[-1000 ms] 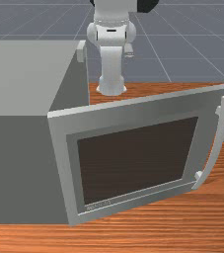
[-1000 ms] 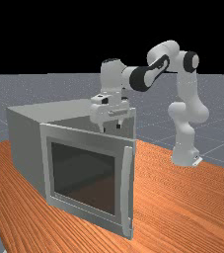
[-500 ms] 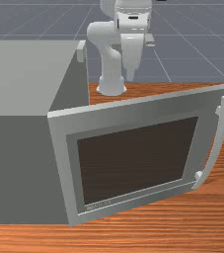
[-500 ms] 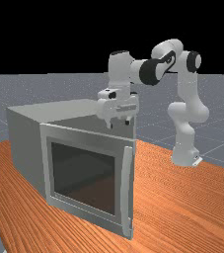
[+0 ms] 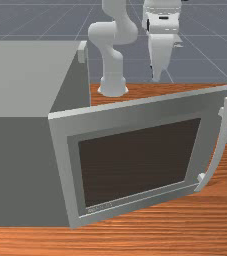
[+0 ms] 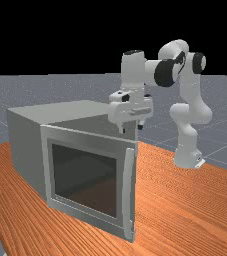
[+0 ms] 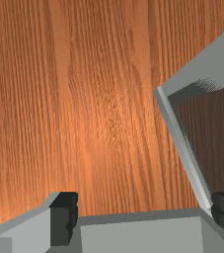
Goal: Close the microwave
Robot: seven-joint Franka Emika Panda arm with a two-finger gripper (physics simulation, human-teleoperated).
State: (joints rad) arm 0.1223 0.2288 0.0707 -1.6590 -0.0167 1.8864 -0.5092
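Note:
My gripper, in the front view [image 5: 156,77], hangs behind the microwave door [image 5: 60,165], on the arm's side of it. In the far view the gripper [image 6: 132,128] overlaps the upper part of the door [image 6: 90,135] near its handle end. Its two fingers stand wide apart, with nothing held between them. The door stands open, swung out from the microwave body [image 5: 20,80], and its curved handle [image 5: 220,145] is on the free edge. In the wrist view the gripper [image 7: 145,215] has the dark-windowed door [image 7: 182,148] beside one finger.
The grey microwave body [image 6: 27,145] stands at the far view's left. A wall edge of the body [image 5: 83,75] rises behind the door. Wooden tabletop [image 7: 98,108] lies below the hand. The arm's base [image 6: 187,157] stands farther back.
My hand has moved toward the front view's right, and toward the far view's right, farther from the microwave body. The door and the body have stayed where they were.

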